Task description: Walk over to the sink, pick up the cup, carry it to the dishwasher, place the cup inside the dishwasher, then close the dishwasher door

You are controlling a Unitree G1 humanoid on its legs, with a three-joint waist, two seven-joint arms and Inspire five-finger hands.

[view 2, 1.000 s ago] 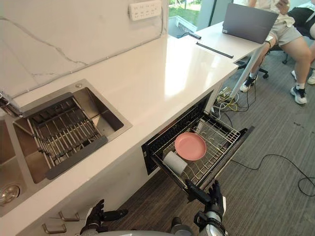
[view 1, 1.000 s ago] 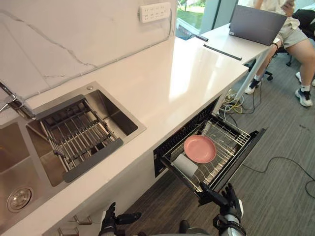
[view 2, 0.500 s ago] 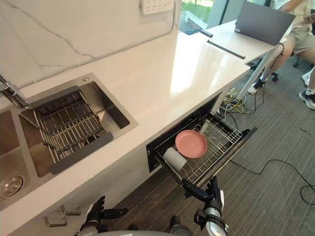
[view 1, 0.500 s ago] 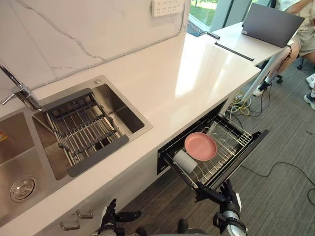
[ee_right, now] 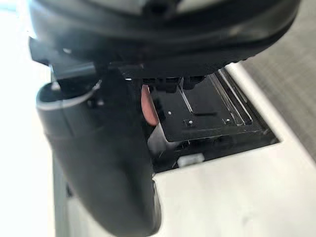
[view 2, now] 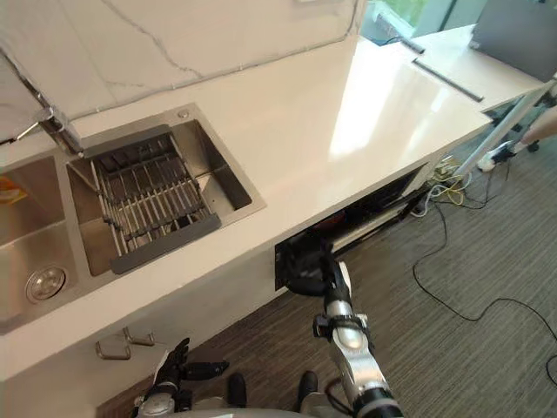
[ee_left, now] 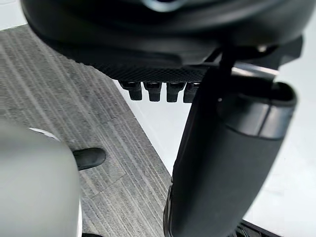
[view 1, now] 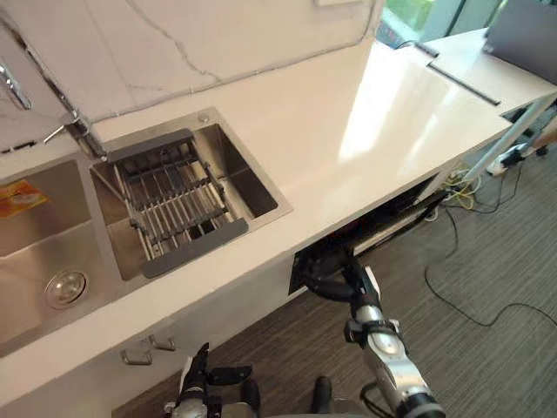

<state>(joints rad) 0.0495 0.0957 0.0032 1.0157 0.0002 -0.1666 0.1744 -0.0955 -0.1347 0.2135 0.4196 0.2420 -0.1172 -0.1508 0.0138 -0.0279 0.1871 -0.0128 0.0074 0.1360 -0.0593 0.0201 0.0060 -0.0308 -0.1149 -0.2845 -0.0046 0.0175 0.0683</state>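
The white counter (view 1: pixel 348 131) runs along the marble wall, and grey striped carpet (view 1: pixel 487 348) covers the floor in front of it. Set into the counter is a steel sink (view 1: pixel 254 185) with a slatted drain rack (view 1: pixel 170 205) lying across it. A second basin (view 1: pixel 35 244) sits on its left, and the faucet (view 1: pixel 78 131) stands behind the two. At the counter's far right end lies a grey laptop (view 1: pixel 526 26). Under the counter's front edge the dishwasher (view 1: pixel 396 213) is almost closed and shows as a narrow dark slit. The right hand (view 1: pixel 339 270) is up against the near end of that slit. In the right wrist view its fingers (ee_right: pixel 165 84) reach forward uncurled with nothing held in them. The left hand (view 1: pixel 202 383) hangs low near the floor by the cabinet front, its fingers relaxed and empty. Past the right hand, the wrist view looks into the remaining gap, where a sliver of a pink plate (ee_right: pixel 148 106) stands inside the dishwasher. Just beside the plate is a pale rounded shape that looks like the cup (ee_right: pixel 160 140), though too little of it shows to be certain.
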